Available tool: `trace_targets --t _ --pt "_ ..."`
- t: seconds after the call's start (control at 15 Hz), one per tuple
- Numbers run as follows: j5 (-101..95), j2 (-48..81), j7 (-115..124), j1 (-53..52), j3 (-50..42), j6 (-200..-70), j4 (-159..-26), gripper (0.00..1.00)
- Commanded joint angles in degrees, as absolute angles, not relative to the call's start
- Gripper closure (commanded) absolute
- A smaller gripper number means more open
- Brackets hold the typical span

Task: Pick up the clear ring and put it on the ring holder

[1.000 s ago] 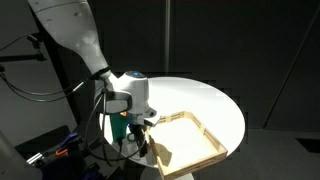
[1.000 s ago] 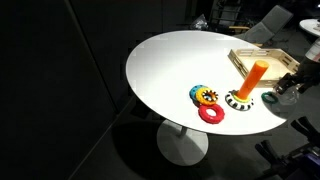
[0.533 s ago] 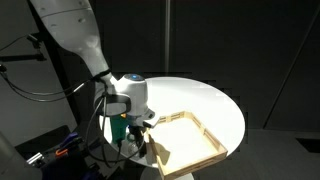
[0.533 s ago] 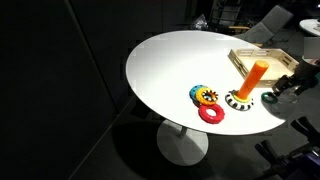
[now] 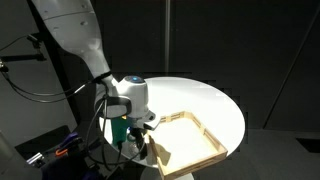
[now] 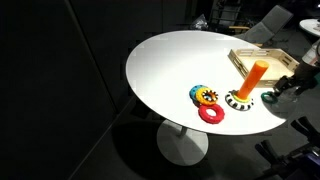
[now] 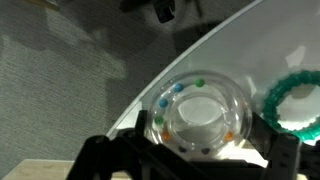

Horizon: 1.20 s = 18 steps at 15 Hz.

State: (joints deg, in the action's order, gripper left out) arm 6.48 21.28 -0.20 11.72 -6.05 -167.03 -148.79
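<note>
Your round white table [image 6: 170,70] is carrying a wooden tray [image 5: 212,134], ring holder [image 6: 256,78], red ring [image 6: 211,113], yellow ring [image 6: 206,95], green ring [image 7: 295,100] and clear ring [image 7: 205,118].

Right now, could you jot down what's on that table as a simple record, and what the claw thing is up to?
table: round, white
ring holder: orange peg, upright, near the table's edge
clear ring: lies flat by the edge, coloured beads inside
green ring: right beside the clear ring
red ring: flat on the table
yellow and blue ring: next to the red ring
wooden tray: shallow, pale
gripper: low over the table, just closed on the clear ring
</note>
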Motion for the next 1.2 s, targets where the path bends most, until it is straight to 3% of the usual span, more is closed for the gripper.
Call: trace_targets --t 0.0,0.53,1.13 --pt "6.57 17.26 0.5 11.3 -6.34 -162.6 -148.43 0.3" --pt "8.61 8.05 -0.01 9.18 -4.54 -149.35 -146.2 0.3" --pt "14.02 0.44 0.37 3.85 -1.62 -144.04 -144.46 0.3"
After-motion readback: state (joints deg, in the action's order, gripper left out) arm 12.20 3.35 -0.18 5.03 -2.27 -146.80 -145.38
